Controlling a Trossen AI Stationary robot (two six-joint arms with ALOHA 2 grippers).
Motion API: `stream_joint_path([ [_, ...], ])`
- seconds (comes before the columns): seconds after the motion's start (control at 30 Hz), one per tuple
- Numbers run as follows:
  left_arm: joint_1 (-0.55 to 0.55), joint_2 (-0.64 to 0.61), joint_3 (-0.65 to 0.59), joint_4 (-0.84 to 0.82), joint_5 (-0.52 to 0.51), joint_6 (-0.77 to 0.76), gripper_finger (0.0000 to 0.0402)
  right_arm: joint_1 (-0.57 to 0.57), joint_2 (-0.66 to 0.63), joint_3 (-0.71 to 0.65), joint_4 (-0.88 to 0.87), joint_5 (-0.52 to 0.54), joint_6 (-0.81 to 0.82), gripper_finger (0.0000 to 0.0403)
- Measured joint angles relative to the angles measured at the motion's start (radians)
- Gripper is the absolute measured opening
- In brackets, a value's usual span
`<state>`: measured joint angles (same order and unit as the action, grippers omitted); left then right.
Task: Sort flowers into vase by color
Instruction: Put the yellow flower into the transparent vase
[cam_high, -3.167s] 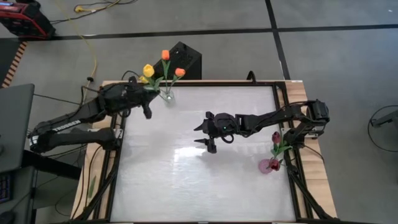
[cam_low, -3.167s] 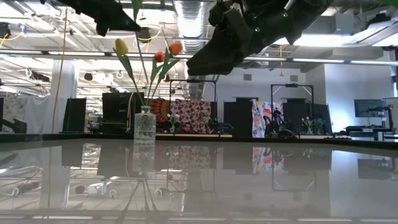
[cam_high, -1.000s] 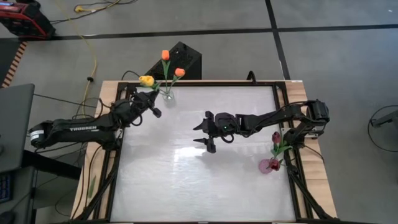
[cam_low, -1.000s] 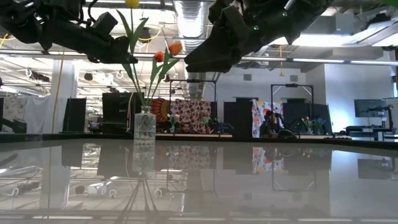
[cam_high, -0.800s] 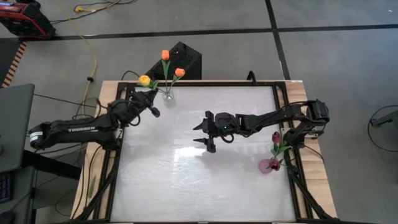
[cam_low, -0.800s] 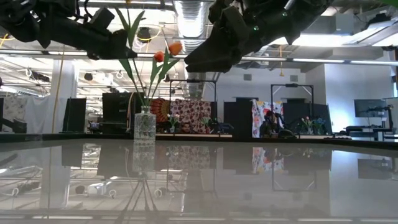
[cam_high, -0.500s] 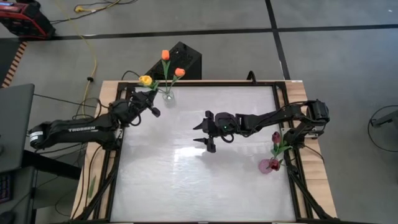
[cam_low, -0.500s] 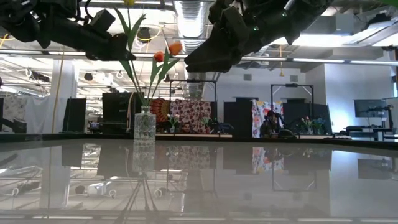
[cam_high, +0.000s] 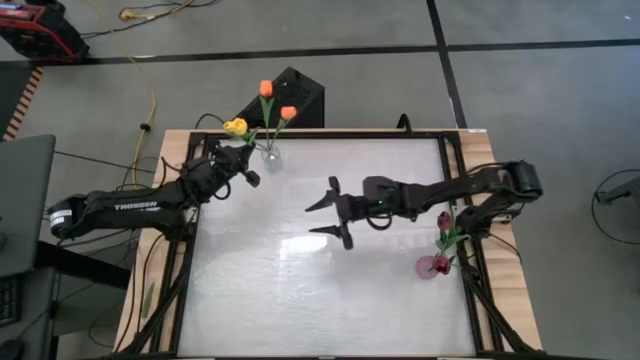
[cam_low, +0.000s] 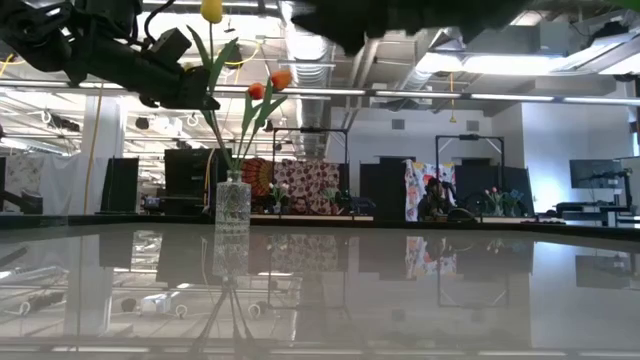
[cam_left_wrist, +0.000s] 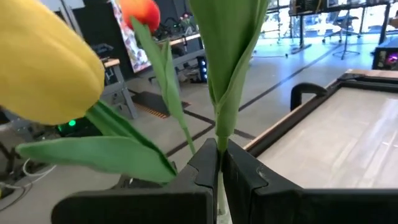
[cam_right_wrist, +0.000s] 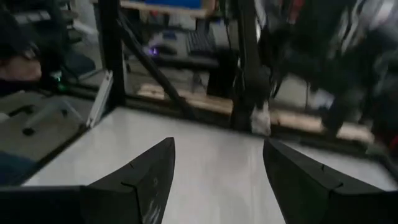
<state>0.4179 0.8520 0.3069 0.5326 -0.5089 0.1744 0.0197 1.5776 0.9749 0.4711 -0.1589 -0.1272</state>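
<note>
A clear glass vase (cam_high: 270, 153) (cam_low: 232, 203) stands by the table's far-left corner and holds two orange tulips (cam_high: 266, 88) (cam_low: 280, 76). A yellow tulip (cam_high: 235, 127) (cam_low: 211, 10) (cam_left_wrist: 50, 68) leans out of it toward the left, its stem running down into the vase mouth. My left gripper (cam_high: 244, 160) (cam_left_wrist: 219, 165) is shut on that stem just left of the vase. My right gripper (cam_high: 333, 214) (cam_right_wrist: 217, 180) hovers open above the table's middle, touching nothing. A pink vase (cam_high: 432, 266) at the right edge holds two dark red tulips (cam_high: 444, 220). My left gripper pinches the yellow tulip's green stem (cam_left_wrist: 219, 134) between its two fingers, below the leaves and above the vase mouth. The fingers come level from the table's left side and lie across the stem. The tulip stands tilted, head up, its lower stem in the clear vase.
A black frame (cam_high: 195, 215) runs around the glossy white table top. A black box (cam_high: 296, 95) sits on the floor behind the clear vase. The table's middle and near half (cam_high: 320, 300) show bare surface.
My right arm has risen, almost leaving the low view's top, and its wrist has drawn a little toward the table's right edge. My left gripper has stayed shut on the yellow tulip's stem beside the clear vase.
</note>
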Motion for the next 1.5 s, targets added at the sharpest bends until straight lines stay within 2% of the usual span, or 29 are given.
stream_joint_path([
  [0.23, 0.037, -0.004, 0.066, -0.181, 0.009, -0.019, 0.0000, -0.002, -0.089, 0.000, -0.007, 0.001, -0.013, 0.0270],
  [0.57, 0.069, 0.001, 0.213, -0.451, 0.080, -0.038, 0.0000, -0.051, -0.134, 0.000, -0.023, 0.003, -0.013, 0.0270],
  [0.87, 0.134, 0.030, 0.214, -0.483, 0.200, -0.103, 0.0000, -0.084, -0.134, 0.000, -0.022, 0.003, 0.014, 0.0270],
  [1.07, 0.157, 0.140, 0.214, -0.411, 0.266, -0.115, 0.0000, -0.090, -0.155, 0.000, -0.025, 0.002, 0.022, 0.0270],
  [1.27, 0.156, 0.227, 0.214, -0.403, 0.263, -0.113, 0.0000, -0.095, -0.201, 0.000, -0.027, 0.002, 0.022, 0.0270],
  [1.5, 0.156, 0.245, 0.215, -0.400, 0.261, -0.113, 0.0000, -0.104, -0.260, 0.000, -0.057, 0.002, 0.017, 0.0270],
])
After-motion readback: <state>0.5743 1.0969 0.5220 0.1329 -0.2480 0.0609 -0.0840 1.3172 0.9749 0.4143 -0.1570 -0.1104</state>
